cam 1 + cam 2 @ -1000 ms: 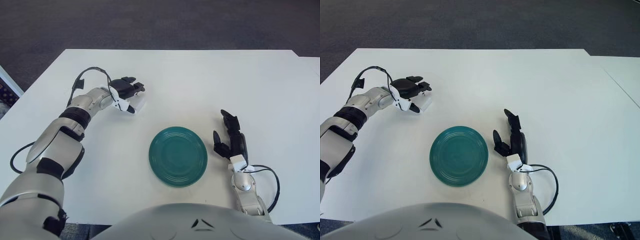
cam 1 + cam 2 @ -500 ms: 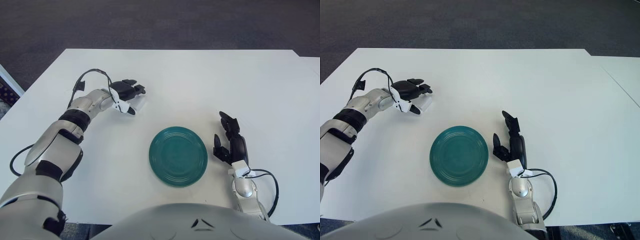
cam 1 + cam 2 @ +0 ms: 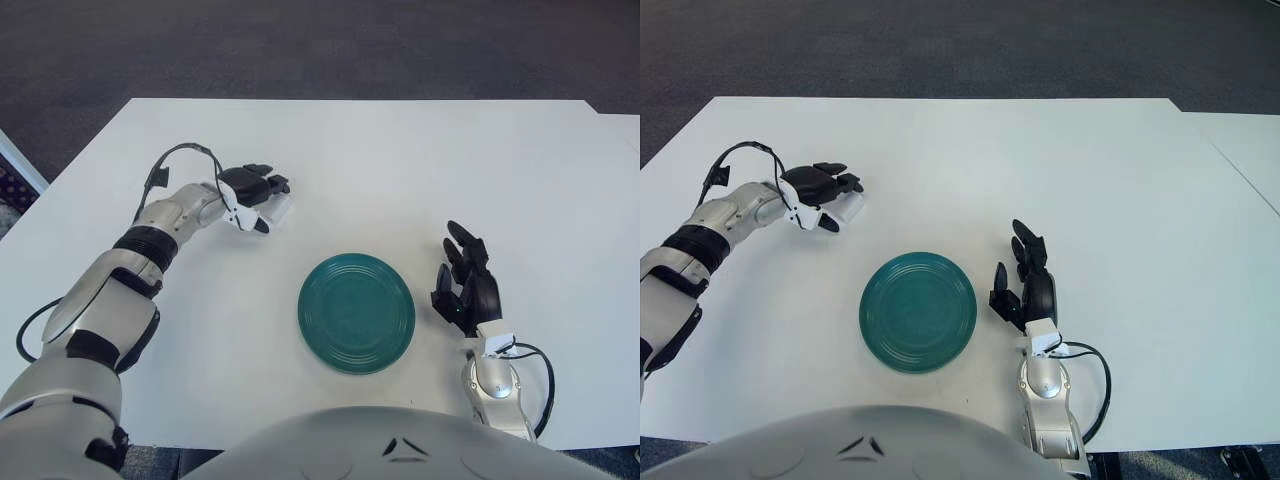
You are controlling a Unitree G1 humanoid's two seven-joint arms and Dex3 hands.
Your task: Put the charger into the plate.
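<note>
1. Upper left of the frame, I saw my left hand [image 3: 252, 190] with fingers spread beside the white charger [image 3: 278, 209] on the white table [image 3: 420, 160].
2. Centre frame sat the green plate [image 3: 356, 312], well apart from the charger.
3. Just right of the plate, my right hand [image 3: 466, 285] stood with fingers loosely spread, holding nothing.

A white table [image 3: 400, 160] carries a green plate [image 3: 356, 312]; a white charger [image 3: 278, 208] lies up and left of the plate.
</note>
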